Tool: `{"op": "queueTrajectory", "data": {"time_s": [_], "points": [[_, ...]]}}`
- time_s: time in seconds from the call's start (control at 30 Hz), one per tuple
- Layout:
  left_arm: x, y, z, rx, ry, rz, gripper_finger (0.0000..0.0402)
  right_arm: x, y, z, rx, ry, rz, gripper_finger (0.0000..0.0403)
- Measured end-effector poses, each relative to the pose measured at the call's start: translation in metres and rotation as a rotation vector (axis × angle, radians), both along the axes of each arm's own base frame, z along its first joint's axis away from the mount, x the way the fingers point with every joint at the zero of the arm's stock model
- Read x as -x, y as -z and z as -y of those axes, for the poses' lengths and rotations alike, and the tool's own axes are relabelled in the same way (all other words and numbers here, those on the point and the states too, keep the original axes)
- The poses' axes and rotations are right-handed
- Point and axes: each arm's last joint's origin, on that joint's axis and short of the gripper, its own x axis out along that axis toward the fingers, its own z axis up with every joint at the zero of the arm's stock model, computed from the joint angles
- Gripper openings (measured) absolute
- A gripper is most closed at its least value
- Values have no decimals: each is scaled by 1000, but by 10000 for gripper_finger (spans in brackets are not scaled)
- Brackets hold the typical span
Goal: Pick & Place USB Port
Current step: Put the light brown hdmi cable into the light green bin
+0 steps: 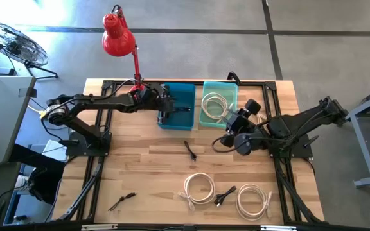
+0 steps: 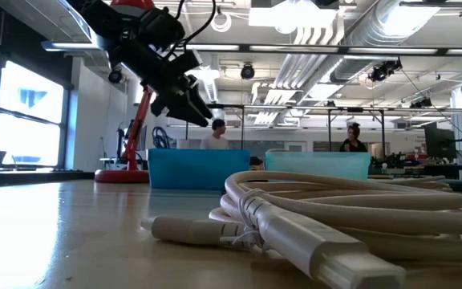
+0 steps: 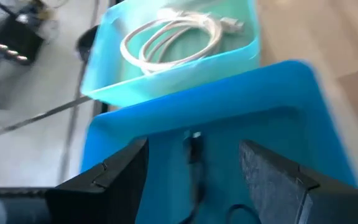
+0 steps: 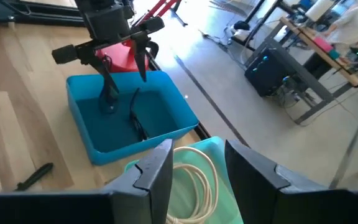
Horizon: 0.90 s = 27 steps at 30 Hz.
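My left gripper (image 1: pixel 166 113) (image 3: pixel 194 165) hangs open over the blue bin (image 1: pixel 184 96) (image 2: pixel 199 168), its fingers standing either side of a black USB cable (image 3: pixel 195 163) (image 4: pixel 135 116) that lies on the bin's floor. In the right wrist view that gripper (image 4: pixel 124 73) is still above the bin. My right gripper (image 1: pixel 229 122) (image 4: pixel 197 169) is open above the near side of the teal bin (image 1: pixel 220 96) (image 4: pixel 194 186). A coiled white cable (image 3: pixel 169 36) lies in the teal bin. A small black USB piece (image 1: pixel 190 151) lies on the table in front of the bins.
Two coiled white cables (image 1: pixel 200 188) (image 1: pixel 252 199), a black cable (image 1: pixel 225 194) and a small black piece (image 1: pixel 122 201) lie near the table's near edge. A red desk lamp (image 1: pixel 117 35) stands at the far left of the bins. People show in the room behind (image 2: pixel 215 132).
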Motion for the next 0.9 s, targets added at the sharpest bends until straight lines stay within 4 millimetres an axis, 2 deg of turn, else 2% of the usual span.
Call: {"op": "queueTrajectory", "data": {"time_s": [0.3, 0.53, 0.9], "points": [[-5, -3, 14, 243, 262, 104, 246, 30, -21, 34, -125, 20, 28, 137], [-13, -7, 31, 232, 340, 140, 246, 56, -23, 53, -193, 149, 30, 137], [-20, -19, 55, 188, 433, 222, 246, 70, -13, 59, -277, 301, -7, 137]]}}
